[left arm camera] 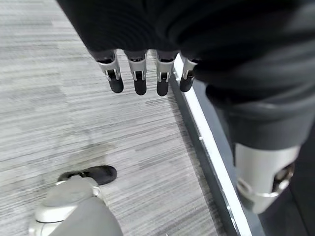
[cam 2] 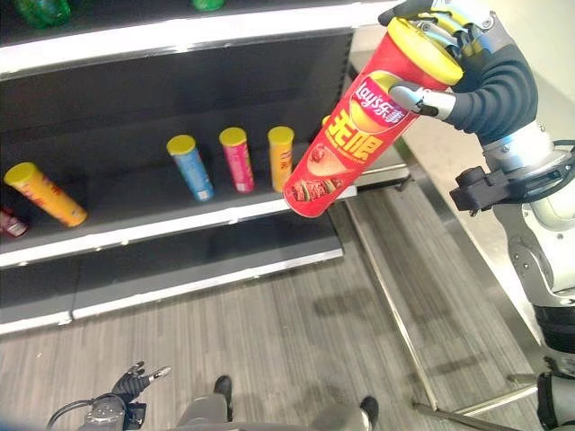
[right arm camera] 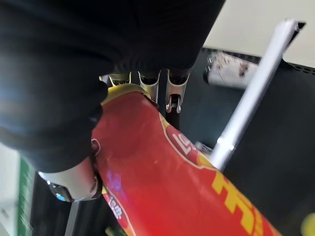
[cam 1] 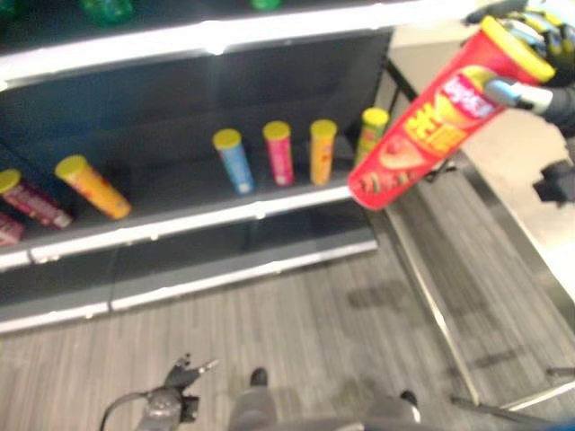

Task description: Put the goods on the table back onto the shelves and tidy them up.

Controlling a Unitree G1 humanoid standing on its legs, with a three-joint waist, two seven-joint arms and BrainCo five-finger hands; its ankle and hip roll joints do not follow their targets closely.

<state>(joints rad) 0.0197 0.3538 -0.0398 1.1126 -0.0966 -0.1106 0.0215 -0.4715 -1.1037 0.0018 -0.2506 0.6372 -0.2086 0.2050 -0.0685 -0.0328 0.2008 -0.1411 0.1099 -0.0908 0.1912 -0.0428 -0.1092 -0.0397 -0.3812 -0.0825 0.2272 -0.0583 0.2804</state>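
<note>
Red can (cam 2: 350,135), tilted, held in right hand (cam 2: 481,85), right of the shelf: the one item with legible print.
- Logo badge (cam 2: 382,101) near the yellow-lidded end: white script on a red band across a yellow disc.
- Below it, two large yellow characters (cam 2: 352,142) run across the can's side.
- Food picture at the low end; any small print there is too small to read.
- Right wrist view: part of the same logo (right arm camera: 184,142) and yellow strokes (right arm camera: 236,196).

Shelf cans: blue can (cam 2: 190,166), pink can (cam 2: 238,159), orange can (cam 2: 280,157), tilted orange can (cam 2: 45,193) far left. Labels are too small and blurred to read.

No numbers, price tags or signs readable on the shelf edge (cam 2: 180,224).
</note>
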